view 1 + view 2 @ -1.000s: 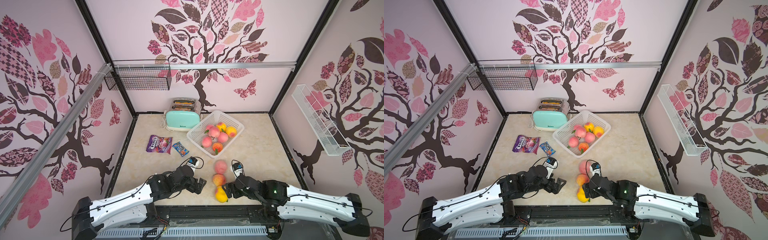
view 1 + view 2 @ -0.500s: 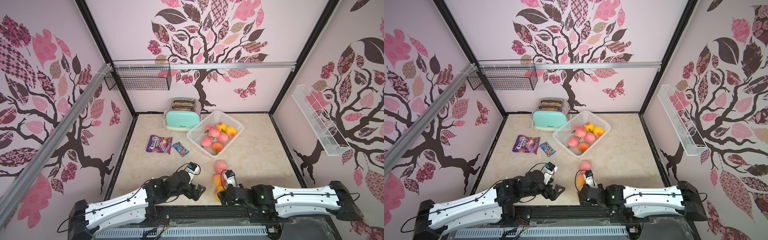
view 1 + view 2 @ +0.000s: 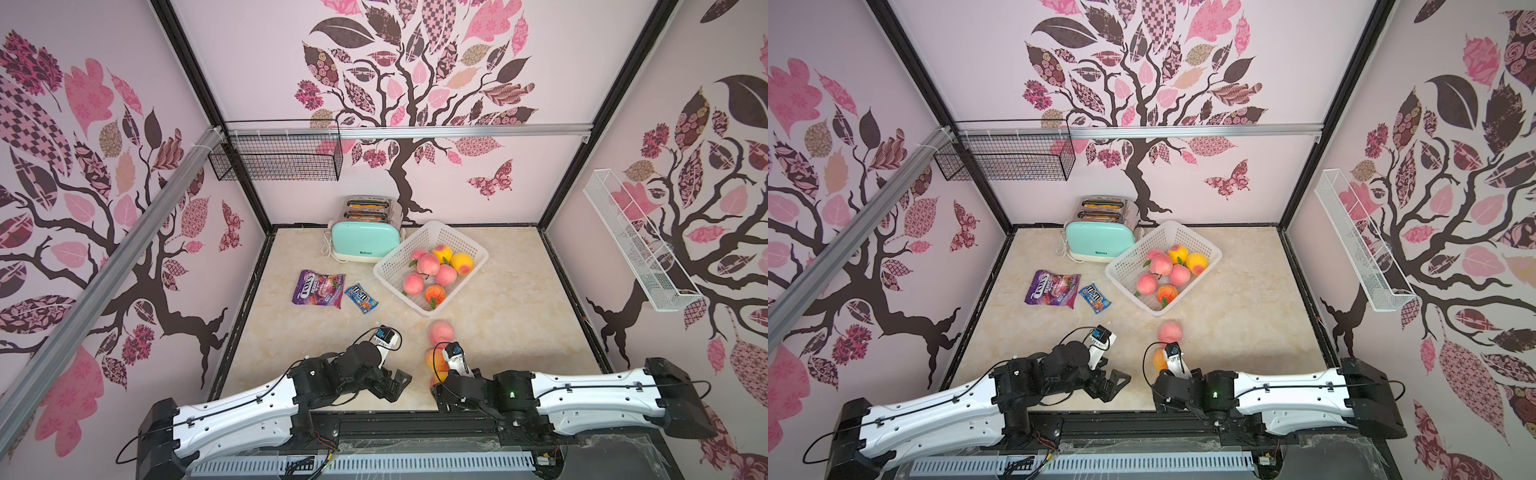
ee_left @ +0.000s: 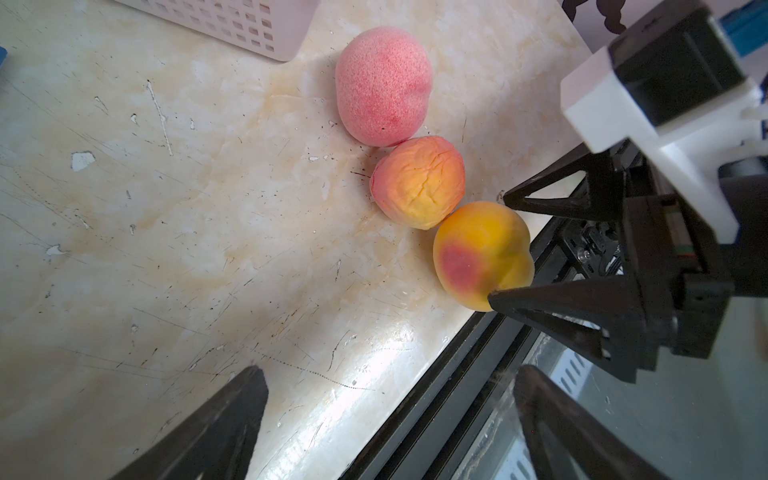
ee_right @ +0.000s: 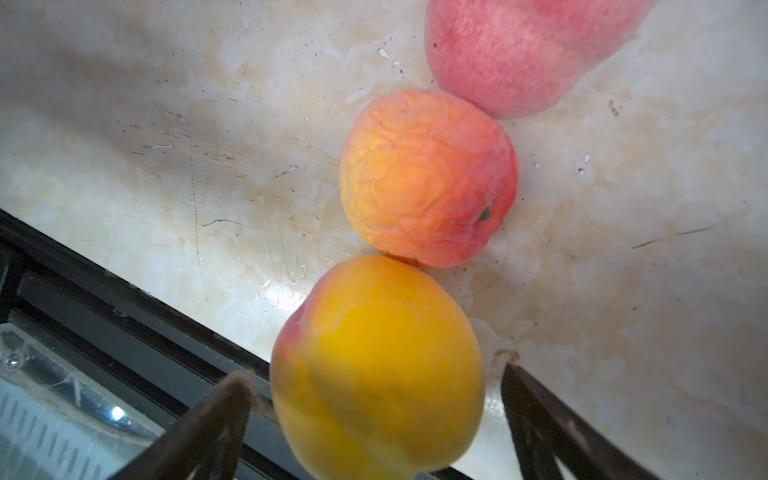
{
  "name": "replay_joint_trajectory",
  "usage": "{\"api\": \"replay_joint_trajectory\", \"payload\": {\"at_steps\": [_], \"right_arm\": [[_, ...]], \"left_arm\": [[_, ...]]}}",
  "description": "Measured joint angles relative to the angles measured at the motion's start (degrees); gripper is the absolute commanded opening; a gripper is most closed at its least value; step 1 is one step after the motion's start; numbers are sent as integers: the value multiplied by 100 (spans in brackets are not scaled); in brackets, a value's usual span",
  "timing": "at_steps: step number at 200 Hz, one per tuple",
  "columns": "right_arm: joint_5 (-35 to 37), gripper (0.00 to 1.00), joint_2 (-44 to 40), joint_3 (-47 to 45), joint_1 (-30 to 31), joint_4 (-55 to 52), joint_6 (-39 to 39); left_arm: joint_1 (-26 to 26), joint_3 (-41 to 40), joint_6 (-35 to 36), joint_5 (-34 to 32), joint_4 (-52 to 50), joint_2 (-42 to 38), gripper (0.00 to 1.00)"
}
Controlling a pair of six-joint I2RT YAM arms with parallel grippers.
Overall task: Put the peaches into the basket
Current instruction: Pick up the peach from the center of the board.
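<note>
The yellow peach (image 5: 374, 332) sits right at the table's front edge, smooth and waxy, with a red blush on one flank. Touching it is a wrinkled orange peach (image 5: 428, 178) with a crinkled skin, and the speckled pink peach (image 4: 382, 85) touches that one: three in a line running toward the basket (image 3: 419, 235). The basket is white perforated plastic, set at a slant, and seven more peaches (image 3: 429, 264) are heaped inside.

The right gripper (image 4: 498, 247) straddles the yellow peach. Its black triangular fingers are spread, with a gap on each side in the right wrist view. The left gripper (image 3: 395, 384) hangs over the front edge beside the row, jaws wide apart and holding nothing.

The table (image 3: 519, 311) is glossy beige marble-look, scratched and chipped. At the back, a mint toaster (image 3: 361, 241) stands just beside the basket. A purple candy bag (image 3: 318, 289) and a small blue packet (image 3: 360, 298) lie to the left.
</note>
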Motion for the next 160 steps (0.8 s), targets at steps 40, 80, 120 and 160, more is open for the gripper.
{"api": "replay_joint_trajectory", "payload": {"at_steps": [40, 80, 120, 160], "right_arm": [[24, 97, 50, -87, -35, 144, -9], [-13, 96, 74, -197, -179, 319, -48], [-227, 92, 160, -356, -317, 597, -79], [-341, 86, 90, -442, -334, 645, -87]], "left_arm": [[0, 0, -72, 0, 118, 114, 97], [0, 11, -74, -50, 122, 138, 97], [0, 15, -83, -140, 111, 140, 97], [0, 15, -116, -238, 83, 105, 97]]}}
